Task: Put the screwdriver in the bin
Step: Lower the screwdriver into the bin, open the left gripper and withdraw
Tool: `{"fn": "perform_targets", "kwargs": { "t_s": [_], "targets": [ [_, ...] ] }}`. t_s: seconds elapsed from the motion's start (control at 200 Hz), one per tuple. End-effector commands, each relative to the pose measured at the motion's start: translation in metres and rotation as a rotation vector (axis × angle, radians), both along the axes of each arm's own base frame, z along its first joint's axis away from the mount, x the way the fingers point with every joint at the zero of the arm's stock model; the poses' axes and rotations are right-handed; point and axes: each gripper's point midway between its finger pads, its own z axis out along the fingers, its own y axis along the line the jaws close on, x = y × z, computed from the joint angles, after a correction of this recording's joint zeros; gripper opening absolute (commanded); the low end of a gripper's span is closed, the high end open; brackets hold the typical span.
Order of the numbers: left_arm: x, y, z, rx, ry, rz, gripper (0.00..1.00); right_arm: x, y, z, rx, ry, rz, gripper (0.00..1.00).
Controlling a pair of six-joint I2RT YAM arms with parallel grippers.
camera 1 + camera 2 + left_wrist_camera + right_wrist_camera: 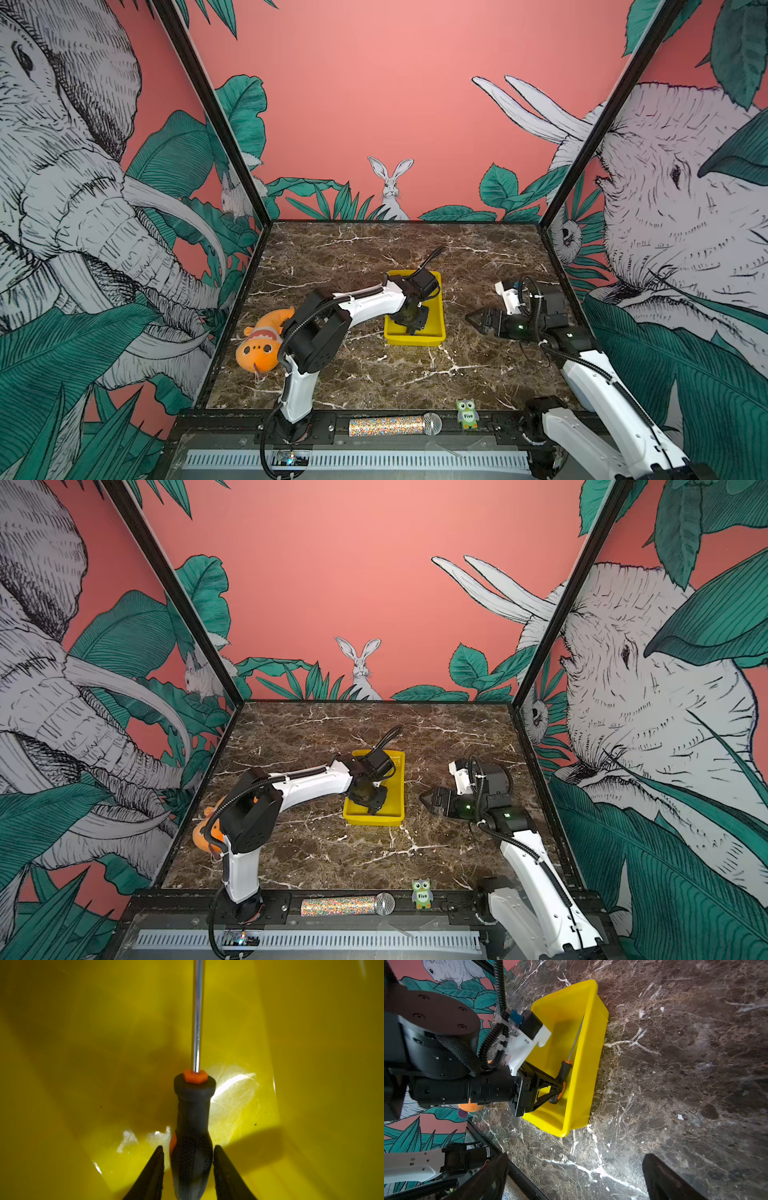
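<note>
The screwdriver (pixel 564 1072) is inside the yellow bin (pixel 591 1064). Its long axis runs near to far along the bin's length: the black, orange-trimmed handle is toward the near end, and the thin metal shaft points to the far end, close along the right wall. Whether the handle rests fully on the glossy floor cannot be told.

The left gripper (pixel 188 1147) reaches down into the bin and straddles the handle across its width, one finger on each side. In the left wrist view the jaws stand slightly apart, with a sliver of yellow showing between one finger and the handle, so the grip looks let go rather than clamped.

With the handle directly between the fingers and the right wall just beside it, the way out appears to be straight up. A sideways pull would likely knock the handle or drag the bin.

The right gripper (pixel 473 320) hovers over the marble table (pixel 374 374) to the right of the bin, clear of it, with its jaws wide apart. The left arm is plainly the nearer one.
</note>
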Motion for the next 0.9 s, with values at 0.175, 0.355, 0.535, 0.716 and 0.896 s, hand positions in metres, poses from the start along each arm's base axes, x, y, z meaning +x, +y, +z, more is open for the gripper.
{"fn": "perform_targets", "kwargs": {
  "t_s": [0.175,0.355,0.535,0.716,0.896],
  "targets": [
    [0.004,-0.007,0.018,-0.024,-0.024,0.002,0.45,-0.001,-0.003,0.009,-0.011,-0.035,-0.002,1.0],
    [0.016,-0.016,0.06,-0.079,-0.104,-0.013,0.52,-0.003,-0.004,0.014,-0.022,-0.043,-0.001,1.0],
    [0.025,-0.012,0.113,-0.108,-0.222,-0.061,0.57,-0.003,-0.006,0.019,-0.035,-0.053,-0.005,1.0],
    [0.025,0.003,0.155,-0.138,-0.319,-0.08,0.72,0.003,-0.007,0.026,-0.046,-0.081,-0.009,1.0],
    [0.02,0.029,0.189,-0.174,-0.421,-0.078,0.9,0.019,-0.007,0.039,-0.053,-0.133,-0.009,1.0]
  ]
}}
